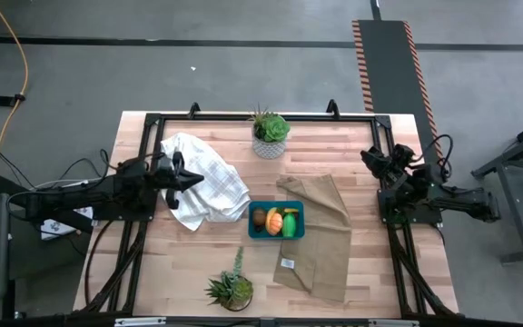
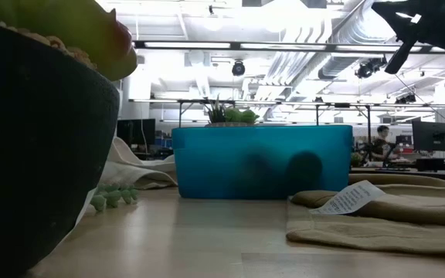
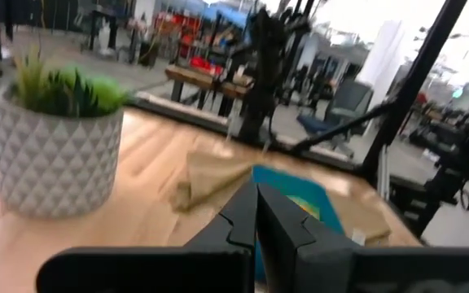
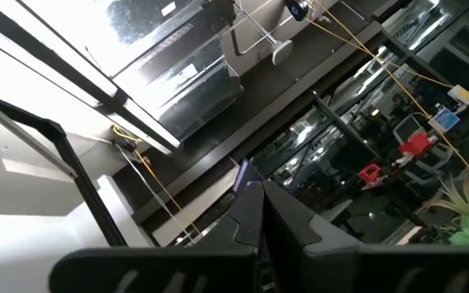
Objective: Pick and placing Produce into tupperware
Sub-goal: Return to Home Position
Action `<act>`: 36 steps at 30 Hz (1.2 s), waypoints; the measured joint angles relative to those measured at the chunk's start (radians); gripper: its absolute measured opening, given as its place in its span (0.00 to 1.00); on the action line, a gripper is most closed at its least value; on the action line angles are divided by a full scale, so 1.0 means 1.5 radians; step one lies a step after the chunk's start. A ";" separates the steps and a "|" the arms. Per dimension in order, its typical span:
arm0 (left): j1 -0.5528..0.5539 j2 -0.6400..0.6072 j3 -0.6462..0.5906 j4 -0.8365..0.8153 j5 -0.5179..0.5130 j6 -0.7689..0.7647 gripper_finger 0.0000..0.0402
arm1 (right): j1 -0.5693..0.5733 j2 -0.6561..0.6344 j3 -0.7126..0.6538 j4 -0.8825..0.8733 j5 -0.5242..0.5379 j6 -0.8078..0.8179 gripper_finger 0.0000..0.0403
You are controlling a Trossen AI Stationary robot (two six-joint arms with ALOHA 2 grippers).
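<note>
The teal tupperware (image 1: 276,219) stands mid-table, its right part on a tan cloth (image 1: 320,238). Inside it lies the produce: a brown round piece (image 1: 260,218), an orange piece (image 1: 275,221) and a bright green piece (image 1: 290,226) with a bit of yellow. In the low view the tupperware's wall (image 2: 261,162) shows side-on. My left gripper (image 1: 195,179) is shut and holds nothing, pulled back at the table's left over a white cloth (image 1: 205,188); its fingers (image 3: 256,213) point level toward the tupperware (image 3: 295,199). My right gripper (image 1: 367,154) is shut and holds nothing at the right edge, tipped upward (image 4: 259,203).
A white patterned pot with a green plant (image 1: 270,133) stands at the far middle, also in the left wrist view (image 3: 55,138). A second potted plant (image 1: 231,290) sits at the near edge and fills the low view's left (image 2: 37,131). A black frame rims the table.
</note>
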 joint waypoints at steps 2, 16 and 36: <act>0.000 0.000 0.000 -0.019 -0.003 0.002 0.00 | 0.000 0.000 0.000 -0.001 0.000 -0.001 0.00; 0.000 0.000 0.000 -0.093 -0.027 0.009 0.00 | 0.000 0.000 0.000 -0.009 0.000 0.000 0.00; 0.000 0.002 0.000 -0.101 -0.050 -0.006 0.00 | 0.000 0.000 0.000 0.047 -0.069 -0.028 0.00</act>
